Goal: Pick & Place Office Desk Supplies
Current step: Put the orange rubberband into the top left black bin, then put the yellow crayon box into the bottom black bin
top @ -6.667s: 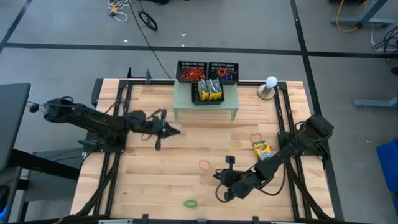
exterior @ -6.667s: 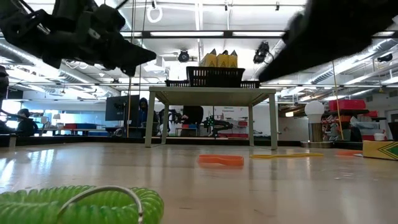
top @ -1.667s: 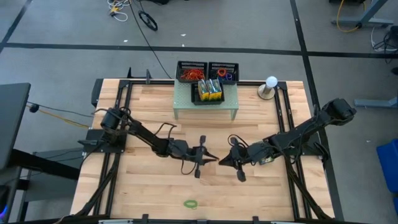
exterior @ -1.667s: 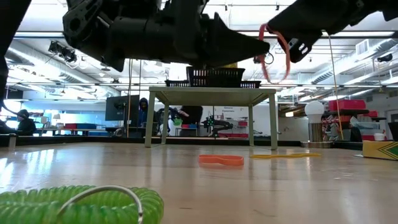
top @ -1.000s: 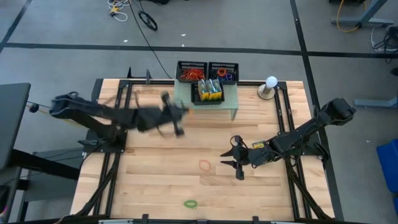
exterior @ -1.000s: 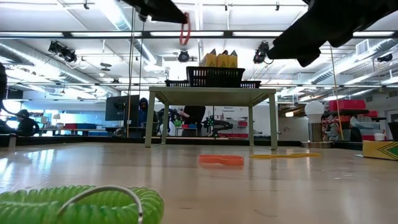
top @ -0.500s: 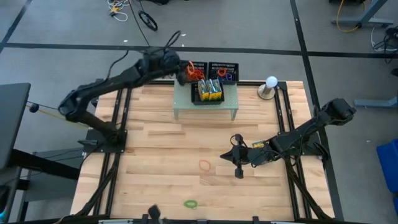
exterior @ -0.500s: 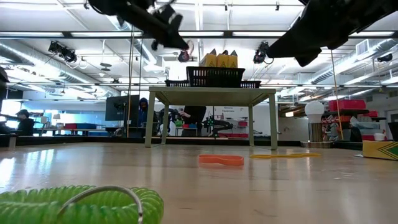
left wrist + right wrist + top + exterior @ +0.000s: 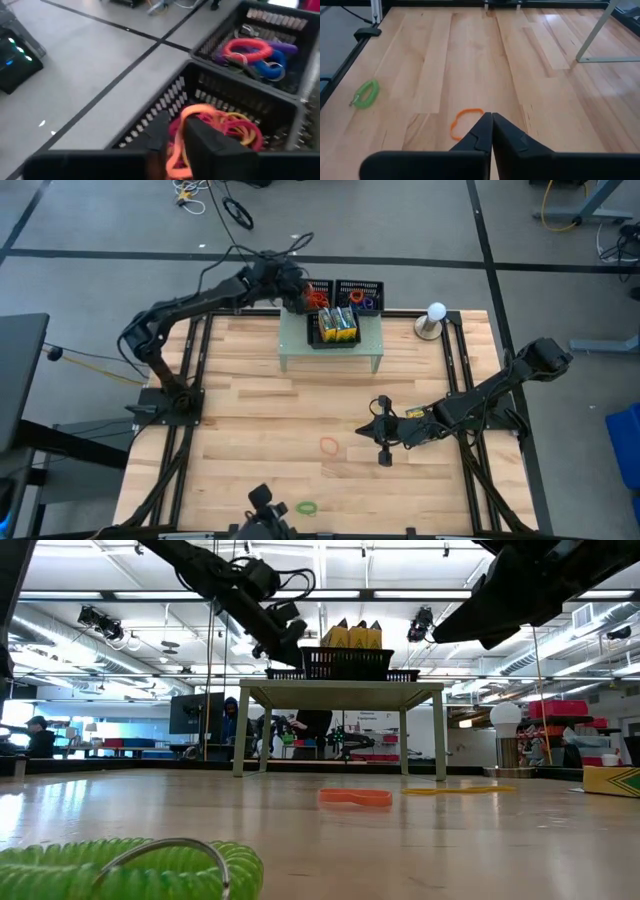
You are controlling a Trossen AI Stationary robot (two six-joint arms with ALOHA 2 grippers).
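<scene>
My left gripper is over the far-left black mesh tray, shut on an orange rubber-band loop. Red and orange bands fill that tray. My right gripper hovers shut and empty above the table, just beyond an orange band lying flat. Three crayon boxes stand in the front tray on the riser. Another crayon box lies on the table, mostly hidden under my right arm in the high view. My left gripper pinches the orange band between its two fingers, which slant down from above toward the far edge. The loop's free part arches out past the fingertips over the pile in the tray. Whether it touches the pile I cannot tell.
The pale green riser stands at the table's far middle. The second back tray holds red, blue and purple coils. A green coil lies near the near edge, a yellow band farther right, and a white lamp far right.
My left arm has swung from over the table's left middle to the far edge, carrying the hanging band, and has come up over the far-left tray. My right gripper has risen and shifted a little. A dark object has come into view at the near edge.
</scene>
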